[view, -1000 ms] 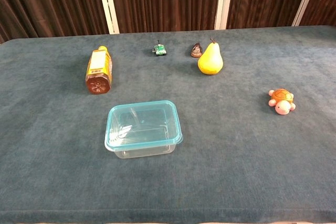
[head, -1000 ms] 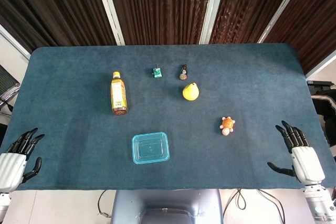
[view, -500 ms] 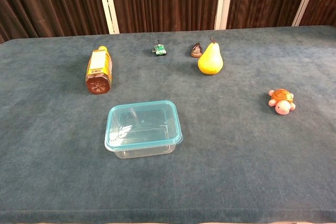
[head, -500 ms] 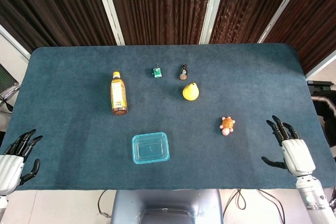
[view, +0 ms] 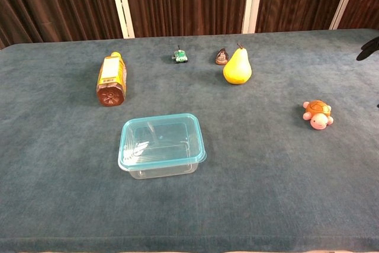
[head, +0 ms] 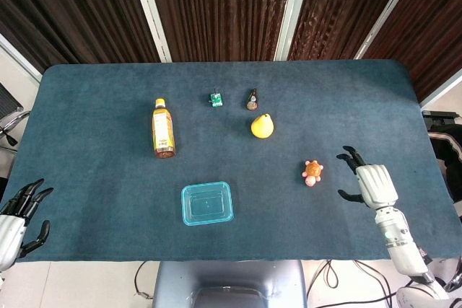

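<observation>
Right hand (head: 373,182) spread and empty, hovering near one toy turtle (head: 312,172) on the blue tabletop (head: 101,178), left hand (head: 16,214) spread at the near left edge, one bottle (head: 163,129) lying flat, one pear (head: 262,125), one clear container (head: 206,203), two small trinkets (head: 215,99).

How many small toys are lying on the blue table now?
3: a turtle toy near the right robot hand, a green toy and a dark figure at the far side by the pear.

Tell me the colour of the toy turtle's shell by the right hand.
Orange shell on the pink toy turtle; chest view shows it best.
</observation>
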Controlling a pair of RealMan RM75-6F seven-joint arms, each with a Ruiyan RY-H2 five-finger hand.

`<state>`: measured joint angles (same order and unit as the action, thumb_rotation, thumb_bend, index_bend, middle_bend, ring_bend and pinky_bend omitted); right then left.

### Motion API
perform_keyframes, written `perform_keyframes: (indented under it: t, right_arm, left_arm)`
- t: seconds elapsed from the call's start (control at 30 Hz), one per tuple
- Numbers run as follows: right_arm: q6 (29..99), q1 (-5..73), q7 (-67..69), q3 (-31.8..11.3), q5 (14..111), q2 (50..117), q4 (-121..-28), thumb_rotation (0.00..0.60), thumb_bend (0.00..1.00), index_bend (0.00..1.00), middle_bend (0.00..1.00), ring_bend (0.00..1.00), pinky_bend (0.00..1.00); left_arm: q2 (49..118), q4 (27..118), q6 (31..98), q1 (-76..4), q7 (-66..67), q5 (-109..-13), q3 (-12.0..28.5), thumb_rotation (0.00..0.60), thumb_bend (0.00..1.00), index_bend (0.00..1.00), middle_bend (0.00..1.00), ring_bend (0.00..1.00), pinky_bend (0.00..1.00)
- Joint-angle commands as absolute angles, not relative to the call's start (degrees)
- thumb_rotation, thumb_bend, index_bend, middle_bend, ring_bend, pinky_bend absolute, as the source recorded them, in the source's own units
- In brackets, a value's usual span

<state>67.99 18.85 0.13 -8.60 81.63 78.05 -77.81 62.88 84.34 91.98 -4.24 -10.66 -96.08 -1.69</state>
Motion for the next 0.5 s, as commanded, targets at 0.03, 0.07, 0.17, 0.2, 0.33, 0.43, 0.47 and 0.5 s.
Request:
perform_keyframes:
  t: [0.03, 0.07, 0.17, 0.2, 0.33, 0.43, 0.47, 0.5]
  right_arm:
    - [65.3, 21.2, 0.4, -9.3, 80.1, 81.5, -73.5, 0.600, 0.26, 0.39, 0.24, 0.95, 0.78]
    - [64.8, 21.8, 0.4, -9.4, 79.8, 82.6, -72.0, 0.600, 0.26, 0.40, 0.24, 0.96, 0.79]
    - [63.8, 23.0, 0.9, -9.7, 79.3, 85.1, -68.5, 0.600, 0.28, 0.42, 0.26, 0.96, 0.80]
    - [63.3, 23.5, 1.3, -9.8, 79.0, 86.1, -67.0, 0.600, 0.28, 0.43, 0.27, 0.97, 0.80]
    - [61.8, 24.9, 2.8, -10.0, 78.4, 88.7, -63.1, 0.600, 0.28, 0.45, 0.29, 0.97, 0.81]
    - [61.0, 25.6, 3.8, -9.8, 78.3, 90.1, -61.2, 0.600, 0.28, 0.46, 0.30, 0.98, 0.82]
    - [60.8, 25.8, 4.1, -9.7, 78.4, 90.4, -60.7, 0.600, 0.28, 0.46, 0.30, 0.98, 0.82]
    - [60.6, 26.0, 4.3, -9.6, 78.4, 90.9, -60.2, 0.600, 0.28, 0.46, 0.30, 0.98, 0.82]
  left_arm:
    - [62.8, 84.2, 92.1, -4.2, -11.1, -96.1, -1.7, 0.600, 0.53, 0.15, 0.03, 0.07, 0.26]
    - [62.7, 84.1, 92.3, -4.1, -11.4, -96.1, -1.7, 0.600, 0.53, 0.15, 0.03, 0.07, 0.26]
    - [62.7, 83.9, 92.5, -4.1, -11.9, -96.2, -1.7, 0.600, 0.53, 0.15, 0.03, 0.07, 0.26]
    - [62.6, 83.8, 92.6, -4.0, -12.1, -96.2, -1.7, 0.600, 0.53, 0.15, 0.03, 0.08, 0.26]
    - [62.5, 83.5, 92.7, -3.9, -12.9, -96.2, -1.7, 0.600, 0.53, 0.15, 0.03, 0.07, 0.26]
    - [62.4, 83.4, 92.8, -3.9, -13.4, -96.1, -1.7, 0.600, 0.53, 0.15, 0.03, 0.07, 0.26]
    - [62.4, 83.4, 92.8, -3.9, -13.5, -96.0, -1.7, 0.600, 0.53, 0.15, 0.03, 0.07, 0.26]
    - [62.4, 83.4, 92.8, -3.9, -13.7, -96.0, -1.7, 0.600, 0.53, 0.15, 0.03, 0.07, 0.26]
